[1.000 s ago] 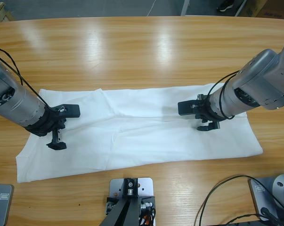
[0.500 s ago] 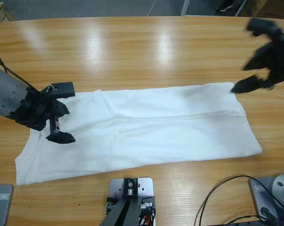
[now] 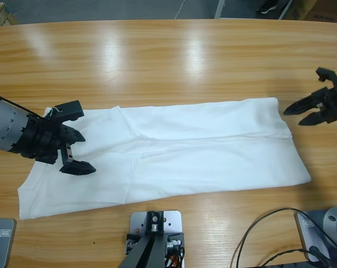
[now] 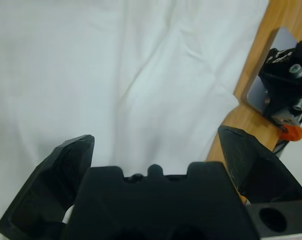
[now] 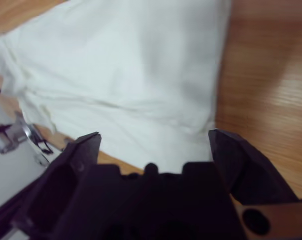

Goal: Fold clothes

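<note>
The white T-shirt [image 3: 174, 151] lies flat across the table's [image 3: 168, 56] lower middle, the left gripper [image 3: 73, 137] wide open over its left end, the right gripper [image 3: 316, 109] wide open beside its right end.

long wooden table [image 3: 174, 61], grey floor [image 3: 129, 8]

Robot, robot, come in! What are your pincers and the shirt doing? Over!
Left pincer open, over the shirt's end. Right pincer open, over bare table, off the shirt. White T-shirt flat in a long strip, nobody holding it. Nothing in the way.
</note>
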Robot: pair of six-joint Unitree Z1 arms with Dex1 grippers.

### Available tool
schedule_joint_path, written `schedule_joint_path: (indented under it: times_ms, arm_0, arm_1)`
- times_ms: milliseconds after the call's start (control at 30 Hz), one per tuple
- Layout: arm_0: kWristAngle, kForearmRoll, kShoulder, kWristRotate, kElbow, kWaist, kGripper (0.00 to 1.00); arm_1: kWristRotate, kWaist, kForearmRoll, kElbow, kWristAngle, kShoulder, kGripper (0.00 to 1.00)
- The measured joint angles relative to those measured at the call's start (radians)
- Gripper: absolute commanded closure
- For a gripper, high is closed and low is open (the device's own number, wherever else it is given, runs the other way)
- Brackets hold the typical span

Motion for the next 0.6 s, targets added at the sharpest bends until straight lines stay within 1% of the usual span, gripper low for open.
schedule_joint_path:
  times_ms: [100, 167, 333, 467, 600]
  arm_0:
    - [0.0, -0.01, -0.002, 0.0, 0.011, 0.011, 0.032]
    - [0.0, -0.012, -0.002, 0.0, 0.013, 0.026, 0.032]
    - [0.0, -0.012, -0.002, 0.0, 0.013, 0.058, 0.032]
    - [0.0, -0.012, -0.006, 0.0, 0.015, 0.061, 0.032]
    - [0.0, -0.012, -0.036, -0.004, 0.034, 0.061, 0.032]
  arm_1:
    - [0.077, -0.012, -0.123, 0.092, -0.019, 0.003, 0.087]
    - [0.109, -0.015, -0.161, 0.122, -0.036, 0.003, 0.091]
    - [0.131, -0.015, -0.18, 0.142, -0.042, 0.003, 0.11]
    - [0.133, -0.015, -0.19, 0.147, -0.041, 0.01, 0.11]
    - [0.133, -0.017, -0.195, 0.146, -0.015, 0.031, 0.107]
